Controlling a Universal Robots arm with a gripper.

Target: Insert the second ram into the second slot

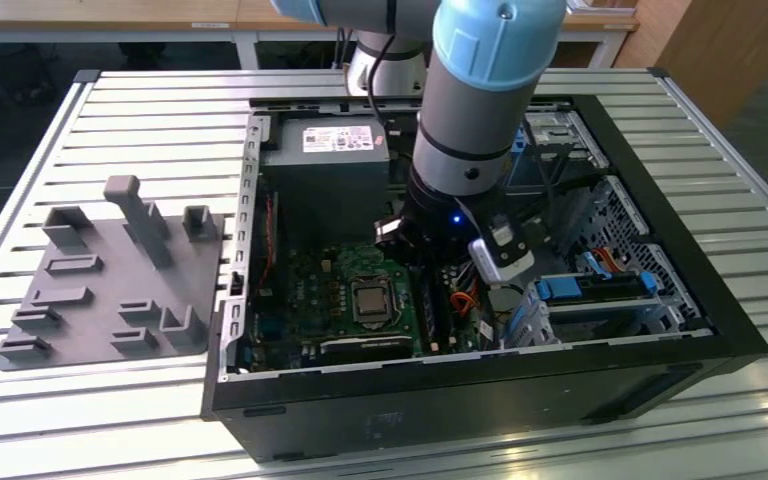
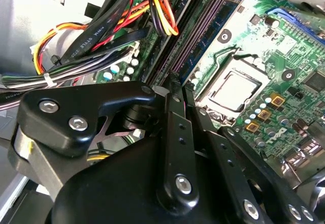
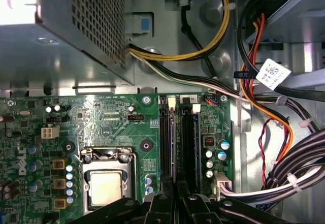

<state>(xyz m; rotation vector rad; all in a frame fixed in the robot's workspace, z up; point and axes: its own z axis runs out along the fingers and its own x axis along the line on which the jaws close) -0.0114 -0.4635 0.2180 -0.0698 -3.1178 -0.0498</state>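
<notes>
The second ram is a thin dark blue stick standing edge-on along the memory slots, beside the CPU socket. In the second wrist view the second ram runs straight away from my fingertips. My gripper has its fingers drawn close together just above the stick's near end, and the gripper narrows to a point right over it. Whether the stick is fully seated in its slot I cannot tell. In the exterior view my arm reaches down into the open case over the slots.
A power supply sits at the back of the case. Cable bundles hang close beside the slots. Blue drive brackets fill the case side on the exterior view's right. A grey fixture lies on the table at the exterior view's left.
</notes>
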